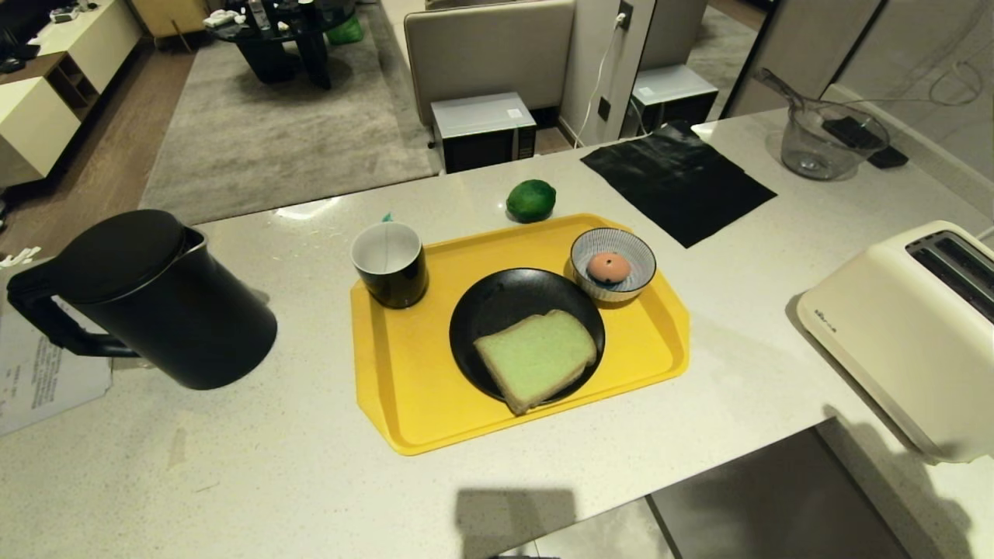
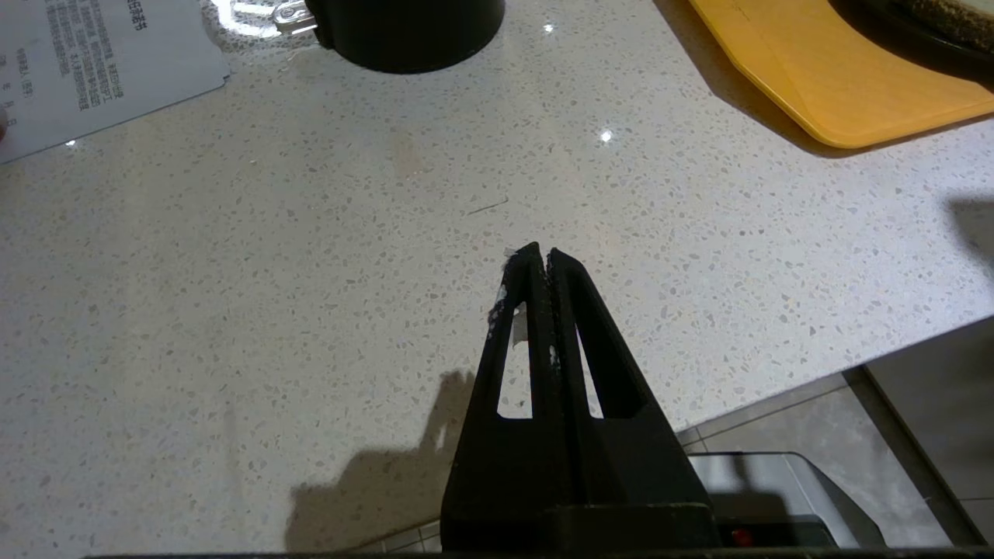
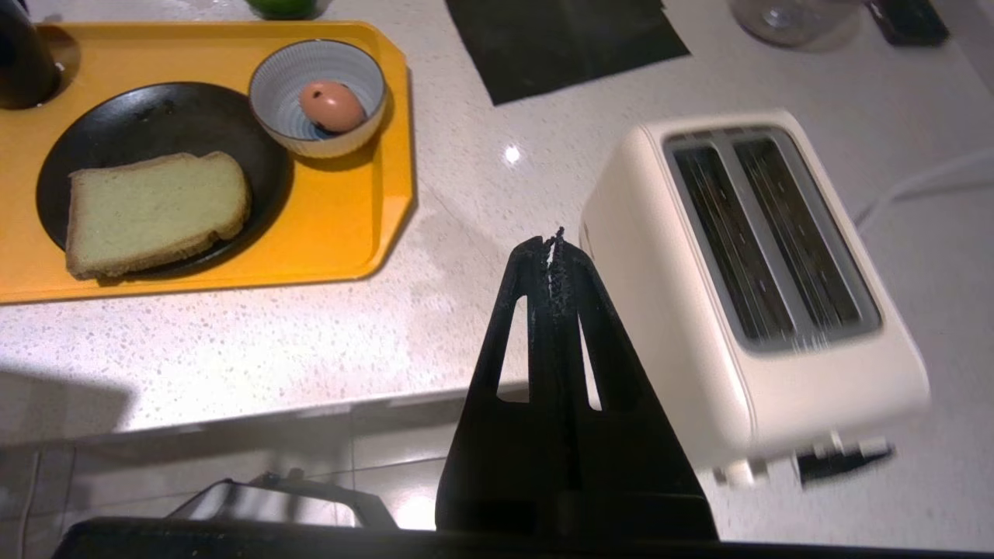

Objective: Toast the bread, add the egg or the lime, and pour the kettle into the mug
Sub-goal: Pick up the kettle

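Note:
The bread (image 1: 536, 359) (image 3: 155, 211), a pale green slice with a tan crust, lies on a black plate (image 1: 497, 307) on the yellow tray (image 1: 404, 388). A salmon-pink egg (image 1: 608, 268) (image 3: 332, 105) rests in a striped bowl (image 1: 633, 248) on the tray's far right. The black mug (image 1: 390, 264) stands at the tray's far left corner. Behind the tray the lime (image 1: 531, 200) lies on the counter. The black kettle (image 1: 155, 299) stands at the left. My right gripper (image 3: 550, 242) is shut and empty, over the counter's front edge beside the toaster. My left gripper (image 2: 540, 253) is shut and empty over bare counter. Neither arm shows in the head view.
A cream two-slot toaster (image 1: 908, 334) (image 3: 761, 279) stands at the right with both slots empty. A black mat (image 1: 675, 182) and a glass bowl (image 1: 827, 140) lie at the back right. A printed sheet (image 1: 39, 380) lies at the left edge. The counter's front edge drops to tiled floor.

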{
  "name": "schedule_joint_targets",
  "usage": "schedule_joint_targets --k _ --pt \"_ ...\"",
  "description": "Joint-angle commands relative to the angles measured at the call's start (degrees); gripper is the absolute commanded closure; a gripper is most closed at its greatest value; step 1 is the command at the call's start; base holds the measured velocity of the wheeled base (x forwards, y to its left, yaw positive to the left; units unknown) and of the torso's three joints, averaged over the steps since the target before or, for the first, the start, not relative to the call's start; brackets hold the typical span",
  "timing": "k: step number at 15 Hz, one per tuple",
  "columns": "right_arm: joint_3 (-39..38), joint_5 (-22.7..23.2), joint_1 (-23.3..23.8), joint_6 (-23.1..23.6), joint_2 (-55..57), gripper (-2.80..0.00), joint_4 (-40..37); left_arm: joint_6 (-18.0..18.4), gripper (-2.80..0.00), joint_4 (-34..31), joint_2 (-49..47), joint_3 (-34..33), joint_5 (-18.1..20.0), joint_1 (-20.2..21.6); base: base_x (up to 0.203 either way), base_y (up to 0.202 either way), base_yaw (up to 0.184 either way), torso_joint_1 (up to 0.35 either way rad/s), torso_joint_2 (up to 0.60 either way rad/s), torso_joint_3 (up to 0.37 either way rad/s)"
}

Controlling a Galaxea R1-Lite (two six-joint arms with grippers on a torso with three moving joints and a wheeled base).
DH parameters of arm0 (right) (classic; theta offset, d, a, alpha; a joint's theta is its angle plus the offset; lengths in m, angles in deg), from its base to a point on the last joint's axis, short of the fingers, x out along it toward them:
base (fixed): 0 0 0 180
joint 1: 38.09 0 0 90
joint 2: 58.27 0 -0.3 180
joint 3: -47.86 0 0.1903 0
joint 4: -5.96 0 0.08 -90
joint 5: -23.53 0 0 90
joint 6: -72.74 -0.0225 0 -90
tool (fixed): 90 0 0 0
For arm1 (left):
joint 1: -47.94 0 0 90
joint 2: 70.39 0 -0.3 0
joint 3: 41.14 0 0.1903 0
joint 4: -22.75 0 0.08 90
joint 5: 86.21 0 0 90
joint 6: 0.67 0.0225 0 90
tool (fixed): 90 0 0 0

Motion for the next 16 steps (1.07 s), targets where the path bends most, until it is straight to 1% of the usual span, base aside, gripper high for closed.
schedule_joint_targets --k 1,3,4,5,7,8,9,10,12,16 --pt "-6.1 0.5 3.1 -1.5 -11.4 0.00 -0.4 0.0 0.00 0.0 0.0 0.0 0.0 0.0 0.000 0.000 0.000 0.000 0.00 0.000" --pt "-10.0 2.3 5.0 -2.2 -16.9 0.00 -1.8 0.0 0.00 0.0 0.0 0.0 0.0 0.0 0.000 0.000 0.000 0.000 0.00 0.000" --pt "-10.9 3.5 7.0 -2.4 -18.9 0.00 -4.5 0.0 0.00 0.0 0.0 0.0 0.0 0.0 0.000 0.000 0.000 0.000 0.00 0.000" --pt "-11.5 5.6 8.7 -3.0 -20.6 0.00 -7.0 0.0 0.00 0.0 0.0 0.0 0.0 0.0 0.000 0.000 0.000 0.000 0.00 0.000" --pt "-12.6 12.0 11.4 -5.2 -24.4 0.00 -11.6 0.0 0.00 0.0 0.0 0.0 0.0 0.0 0.000 0.000 0.000 0.000 0.00 0.000" --pt "-13.4 13.9 12.3 -6.3 -26.3 0.00 -13.9 0.0 0.00 0.0 0.0 0.0 0.0 0.0 0.000 0.000 0.000 0.000 0.00 0.000" --pt "-14.6 14.8 12.7 -6.8 -28.0 0.00 -17.4 0.0 0.00 0.0 0.0 0.0 0.0 0.0 0.000 0.000 0.000 0.000 0.00 0.000" --pt "-15.3 14.6 12.8 -7.1 -29.1 0.00 -19.8 0.0 0.00 0.0 0.0 0.0 0.0 0.0 0.000 0.000 0.000 0.000 0.00 0.000" --pt "-17.4 13.8 12.6 -7.4 -32.3 0.00 -20.5 0.0 0.00 0.0 0.0 0.0 0.0 0.0 0.000 0.000 0.000 0.000 0.00 0.000" --pt "-21.0 14.0 12.5 -7.2 -39.5 0.00 -20.5 0.0 0.00 0.0 0.0 0.0 0.0 0.0 0.000 0.000 0.000 0.000 0.00 0.000"
